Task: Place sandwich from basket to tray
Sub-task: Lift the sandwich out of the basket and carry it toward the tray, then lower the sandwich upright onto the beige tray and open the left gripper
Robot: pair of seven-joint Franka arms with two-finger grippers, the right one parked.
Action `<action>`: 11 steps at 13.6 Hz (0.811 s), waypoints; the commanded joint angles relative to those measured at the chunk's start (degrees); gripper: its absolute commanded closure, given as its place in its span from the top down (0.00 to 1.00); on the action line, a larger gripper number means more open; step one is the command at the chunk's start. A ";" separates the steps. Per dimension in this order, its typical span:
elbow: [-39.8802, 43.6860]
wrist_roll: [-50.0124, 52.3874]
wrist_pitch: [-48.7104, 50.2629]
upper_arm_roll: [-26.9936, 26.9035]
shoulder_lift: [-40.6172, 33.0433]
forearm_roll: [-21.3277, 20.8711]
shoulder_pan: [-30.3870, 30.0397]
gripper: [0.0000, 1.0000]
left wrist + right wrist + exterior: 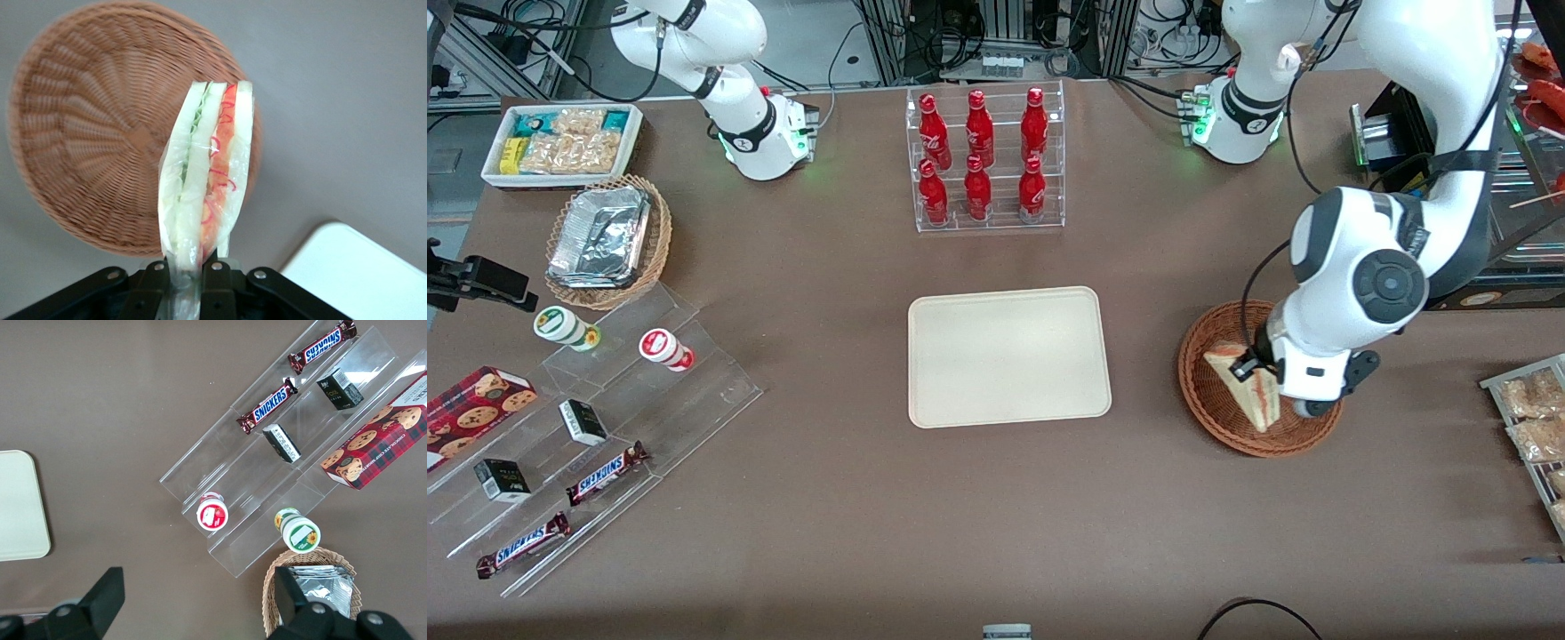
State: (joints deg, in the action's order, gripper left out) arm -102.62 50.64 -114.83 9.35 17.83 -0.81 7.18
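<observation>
Gripping one sandwich, tool clamped, above one basket; one tray beside.

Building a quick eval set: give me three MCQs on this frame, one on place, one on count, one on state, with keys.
1. Where is the sandwich?
A. on the tray
B. held over the basket
C. on the bare table

2. How many red bottles stand in the clear rack?
A. four
B. six
C. eight

3. What is the gripper doing?
A. open, holding nothing
B. shut on the sandwich
C. shut on a bottle

Key: B, it hangs from the fingers above the basket; B, two rows of three; B, fingers pinch its wrapper, and the tray is bare.
</observation>
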 commanded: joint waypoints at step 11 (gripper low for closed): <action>21.56 6.91 0.22 -0.47 20.91 0.37 25.06 0.00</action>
State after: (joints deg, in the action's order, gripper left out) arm -87.35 53.92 -115.40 9.77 34.58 -0.54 28.42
